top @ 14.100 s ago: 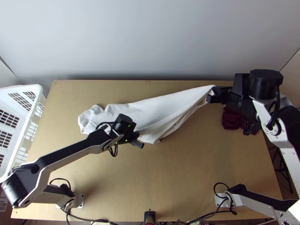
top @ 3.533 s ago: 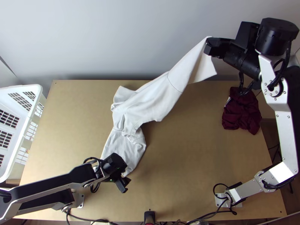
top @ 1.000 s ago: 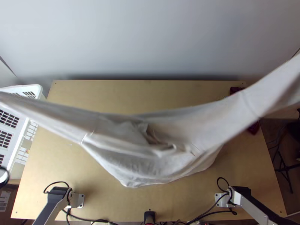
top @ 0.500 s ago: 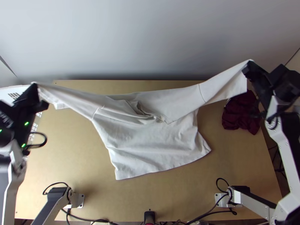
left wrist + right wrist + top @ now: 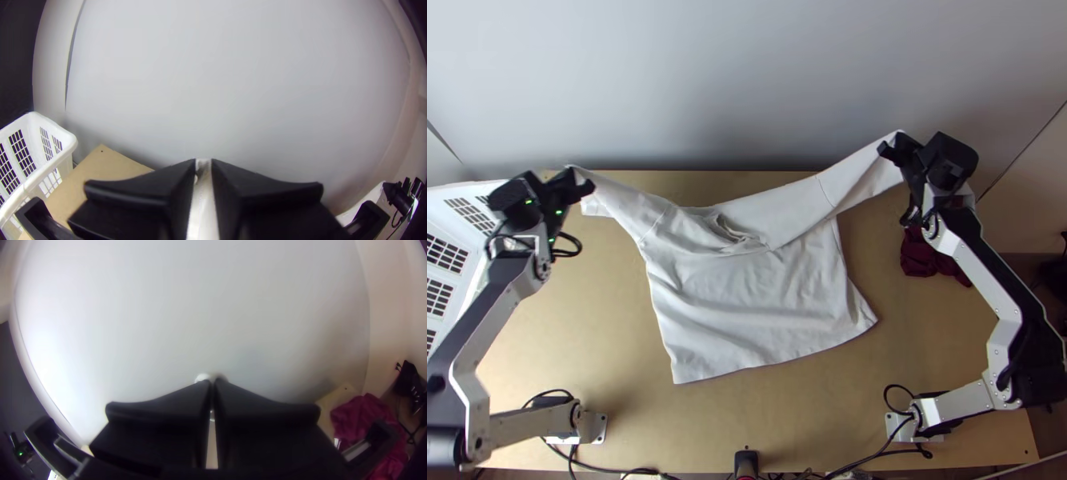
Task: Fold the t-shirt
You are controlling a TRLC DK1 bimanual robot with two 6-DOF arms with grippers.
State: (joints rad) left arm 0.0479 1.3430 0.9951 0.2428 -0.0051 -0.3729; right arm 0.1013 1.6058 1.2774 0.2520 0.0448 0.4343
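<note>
Currently, my left pincer [image 5: 579, 182] gripped one raised sleeve end of the white t-shirt [image 5: 747, 296], body spread on the table [image 5: 787, 416]; my right pincer [image 5: 895, 149] gripped the other. Likely light, soft, limp; sleeve ends suited pinching. Versus the previous frame, both pincers had moved inward, hem unmoved.

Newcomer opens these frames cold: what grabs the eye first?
Probably the white t-shirt, its body spread over the middle of the table and its sleeves drawn out to both sides, one held by the left gripper, the other by the right gripper. Next, likely the dark red cloth, bunched near the table's right edge in the top view, and the white slatted basket at that view's left edge.
</note>
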